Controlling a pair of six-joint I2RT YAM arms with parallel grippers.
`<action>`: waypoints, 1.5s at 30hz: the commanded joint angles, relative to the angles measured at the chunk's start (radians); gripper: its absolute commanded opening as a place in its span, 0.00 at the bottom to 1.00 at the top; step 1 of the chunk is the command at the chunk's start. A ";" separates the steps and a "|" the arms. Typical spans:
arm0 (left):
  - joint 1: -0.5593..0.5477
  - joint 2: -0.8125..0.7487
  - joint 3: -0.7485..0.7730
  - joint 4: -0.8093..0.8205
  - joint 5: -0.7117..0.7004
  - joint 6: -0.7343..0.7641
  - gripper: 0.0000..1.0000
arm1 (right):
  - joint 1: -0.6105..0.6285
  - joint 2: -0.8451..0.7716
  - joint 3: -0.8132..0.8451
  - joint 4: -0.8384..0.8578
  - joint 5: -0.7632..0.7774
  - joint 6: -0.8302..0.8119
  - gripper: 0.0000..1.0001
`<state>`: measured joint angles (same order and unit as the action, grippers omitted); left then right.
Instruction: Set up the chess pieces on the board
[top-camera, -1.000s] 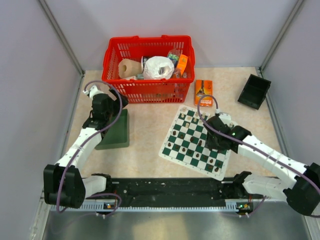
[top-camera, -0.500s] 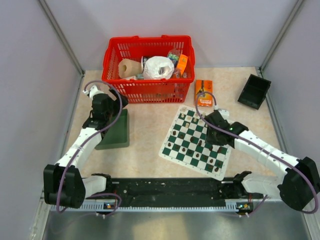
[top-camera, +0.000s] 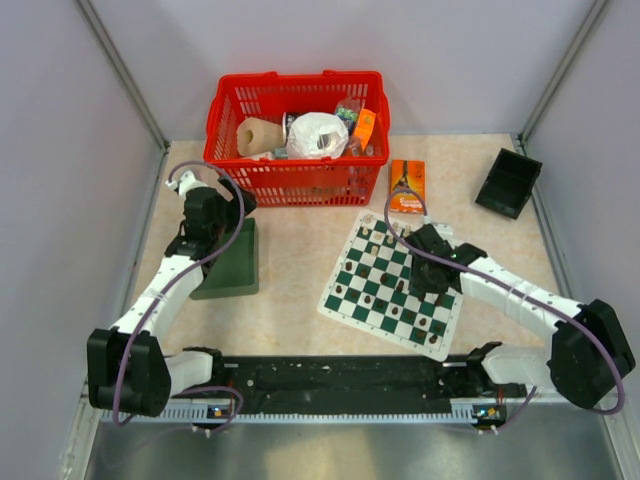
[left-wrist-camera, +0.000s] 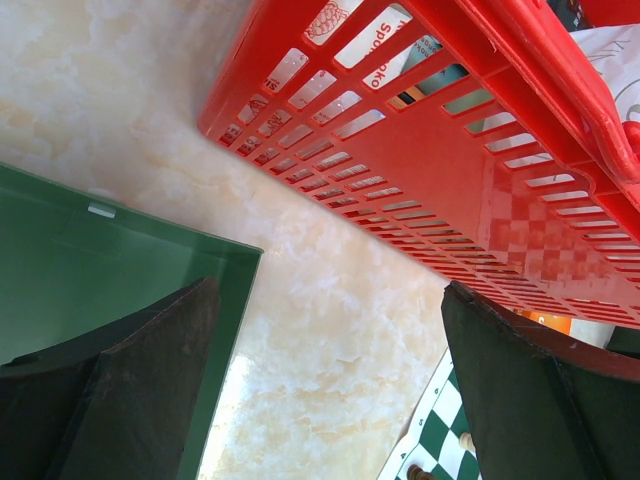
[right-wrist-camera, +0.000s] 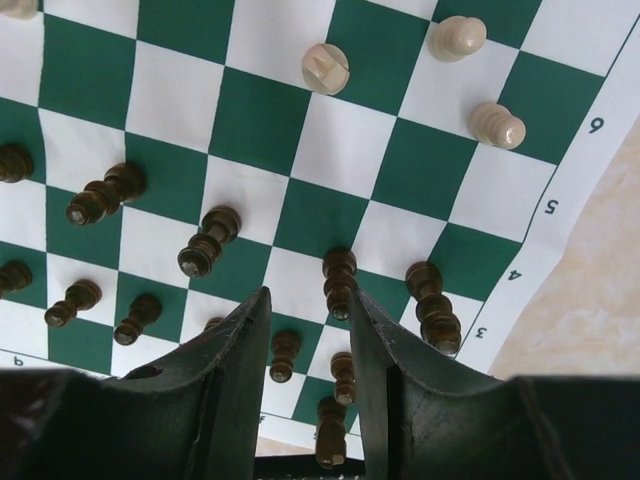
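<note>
Where visible — one board (top-camera: 341, 291), one basket (top-camera: 292, 182)

The top camera overlooked the whole desk (top-camera: 300, 262); the right wrist camera, close behind its pincer (right-wrist-camera: 310, 300), shared the board (right-wrist-camera: 250, 120).

One board (top-camera: 346, 279), one red basket (top-camera: 300, 182), two trays (top-camera: 232, 265) (top-camera: 508, 183)

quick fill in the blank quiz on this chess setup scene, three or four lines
1. The basket beyond the board is ____ in colour.
2. The left gripper has its jaws wide ____.
3. Below the left gripper lies a tray coloured ____.
4. The pieces nearest the right gripper are the ____ ones.
Missing words: red; open; green; dark.
</note>
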<state>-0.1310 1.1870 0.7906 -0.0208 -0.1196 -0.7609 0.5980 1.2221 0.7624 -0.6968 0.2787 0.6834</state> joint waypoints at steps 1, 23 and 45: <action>0.007 -0.004 0.007 0.045 -0.002 0.003 0.98 | -0.017 0.010 -0.017 0.031 -0.012 -0.013 0.37; 0.008 0.000 0.004 0.045 0.000 0.002 0.98 | -0.023 0.033 -0.041 0.023 0.000 -0.013 0.32; 0.008 0.003 0.004 0.048 0.001 0.000 0.98 | -0.021 0.024 -0.003 -0.003 0.007 -0.042 0.13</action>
<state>-0.1303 1.1873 0.7906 -0.0208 -0.1196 -0.7612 0.5858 1.2587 0.7197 -0.6823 0.2787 0.6601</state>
